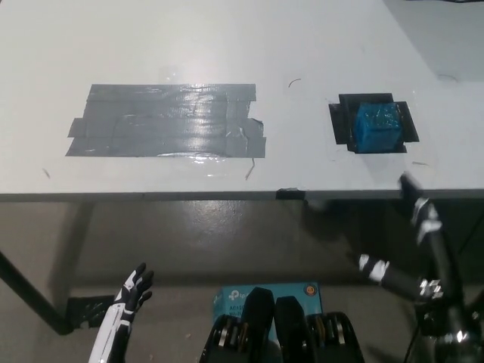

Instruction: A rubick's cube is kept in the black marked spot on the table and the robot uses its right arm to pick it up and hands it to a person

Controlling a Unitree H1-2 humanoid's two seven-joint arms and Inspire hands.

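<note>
I judge the Rubik's cube point(377, 127) — on the black marked spot point(342, 121) near the tabletop point(227, 45) front-right edge — rigid, light, slick-faced, so my spread right robot hand point(418, 227) should clamp opposite side faces — left robot hand point(128, 302) spread, idle below.

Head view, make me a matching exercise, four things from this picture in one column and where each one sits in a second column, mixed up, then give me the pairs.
Things:
1. Rubik's cube
2. grey tape patch
3. left hand
4. right hand

Places:
A. below the table edge, lower left, fingers apart
B. on the table's left part, stuck flat
C. on the black marked spot, table's right part
D. just below the table edge, under the cube, holding nothing

Pairs: 1-C, 2-B, 3-A, 4-D
</note>
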